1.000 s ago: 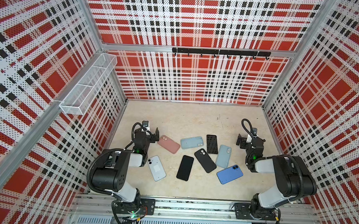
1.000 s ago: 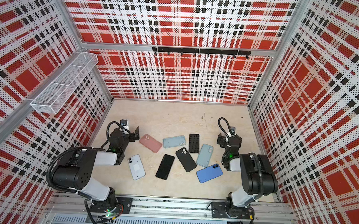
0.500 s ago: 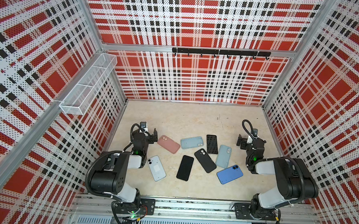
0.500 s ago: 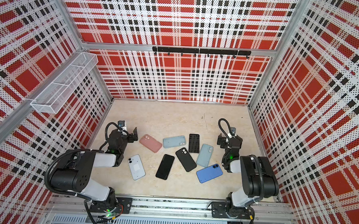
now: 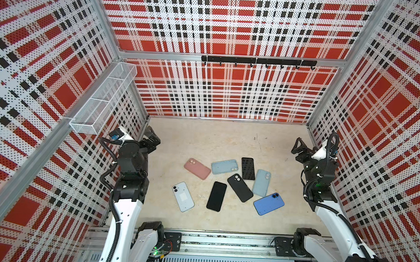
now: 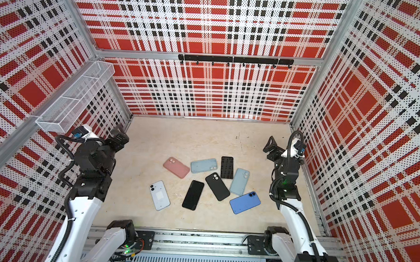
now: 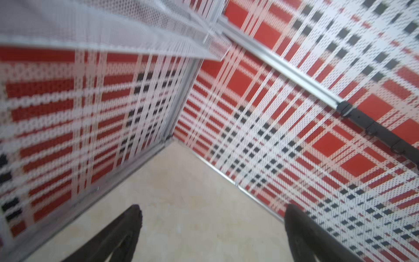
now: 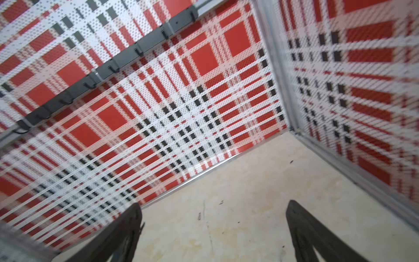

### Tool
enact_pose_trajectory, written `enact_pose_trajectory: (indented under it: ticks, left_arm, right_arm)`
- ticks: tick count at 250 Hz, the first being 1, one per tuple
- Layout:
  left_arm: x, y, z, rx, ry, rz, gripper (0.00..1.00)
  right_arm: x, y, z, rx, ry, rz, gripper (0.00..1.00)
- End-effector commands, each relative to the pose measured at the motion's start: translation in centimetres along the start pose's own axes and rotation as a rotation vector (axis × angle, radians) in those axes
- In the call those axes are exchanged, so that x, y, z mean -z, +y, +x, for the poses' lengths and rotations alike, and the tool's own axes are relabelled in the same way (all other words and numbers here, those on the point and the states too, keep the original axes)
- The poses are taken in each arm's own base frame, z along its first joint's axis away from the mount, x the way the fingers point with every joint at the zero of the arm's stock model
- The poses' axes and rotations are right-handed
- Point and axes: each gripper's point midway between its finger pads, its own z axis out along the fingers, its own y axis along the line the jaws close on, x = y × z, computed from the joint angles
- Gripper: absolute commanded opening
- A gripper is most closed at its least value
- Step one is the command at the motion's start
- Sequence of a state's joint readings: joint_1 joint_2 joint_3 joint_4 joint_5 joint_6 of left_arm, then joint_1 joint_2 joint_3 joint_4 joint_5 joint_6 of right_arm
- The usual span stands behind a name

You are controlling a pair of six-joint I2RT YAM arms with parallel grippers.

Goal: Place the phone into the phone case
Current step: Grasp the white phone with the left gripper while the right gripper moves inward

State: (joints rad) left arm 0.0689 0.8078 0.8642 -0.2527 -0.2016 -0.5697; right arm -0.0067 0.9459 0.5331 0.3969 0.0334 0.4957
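Observation:
Several phones and phone cases lie flat in a loose cluster mid-table in both top views. Among them are a pink one (image 5: 197, 168), a pale blue hollow case (image 5: 224, 166), a black case (image 5: 248, 168), a black slab phone (image 5: 216, 196), a white-backed phone (image 5: 183, 196) and a blue phone (image 5: 268, 203). My left gripper (image 5: 152, 136) (image 7: 212, 211) hangs open by the left wall, well away from them. Over at the right wall, my right gripper (image 5: 299, 146) (image 8: 213, 211) is open too. Only bare table shows between each pair of fingers; neither wrist view shows a phone.
Plaid perforated walls close in three sides. A white wire basket (image 5: 102, 101) hangs on the left wall above the left arm. A black hook rail (image 5: 257, 61) runs along the back wall. The table's back half (image 5: 228, 137) is bare.
Both arms have lifted up from their low folded pose and now stand taller, grippers raised and pointing toward the back corners. The phones and cases have not moved.

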Motion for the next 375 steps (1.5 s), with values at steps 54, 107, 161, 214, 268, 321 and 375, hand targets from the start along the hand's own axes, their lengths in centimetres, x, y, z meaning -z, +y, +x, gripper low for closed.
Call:
enact_pose_trajectory:
  ticks: [54, 107, 161, 214, 268, 321, 375]
  left_arm:
    - [7.6, 5.4, 18.8, -0.201, 0.759, -0.533, 1.00]
    - [11.1, 7.0, 25.4, -0.281, 1.039, -0.614, 1.00]
    - [11.4, 7.0, 29.2, -0.261, 1.158, -0.566, 1.00]
    - [9.9, 6.3, 31.4, -0.289, 1.191, -0.523, 1.00]
    - [9.9, 6.8, 33.8, -0.328, 1.277, -0.533, 1.00]
    - [10.4, 7.5, 34.8, -0.297, 1.283, -0.540, 1.00]
    - [10.9, 8.2, 35.9, -0.281, 1.306, -0.529, 0.94]
  right_arm:
    - [-0.6, 6.2, 7.9, 0.257, 0.527, -0.117, 1.00]
    - [-0.5, 7.0, 11.2, 0.278, 0.635, -0.153, 1.00]
    - [-1.1, 7.5, 12.6, 0.247, 0.663, -0.187, 1.00]
    - [-1.8, 8.7, 13.4, 0.224, 0.692, -0.240, 1.00]
    - [-2.0, 9.5, 13.3, 0.229, 0.697, -0.258, 1.00]
    - [-2.1, 10.0, 13.1, 0.236, 0.693, -0.263, 1.00]
    - [-2.3, 10.4, 12.9, 0.240, 0.699, -0.269, 1.00]
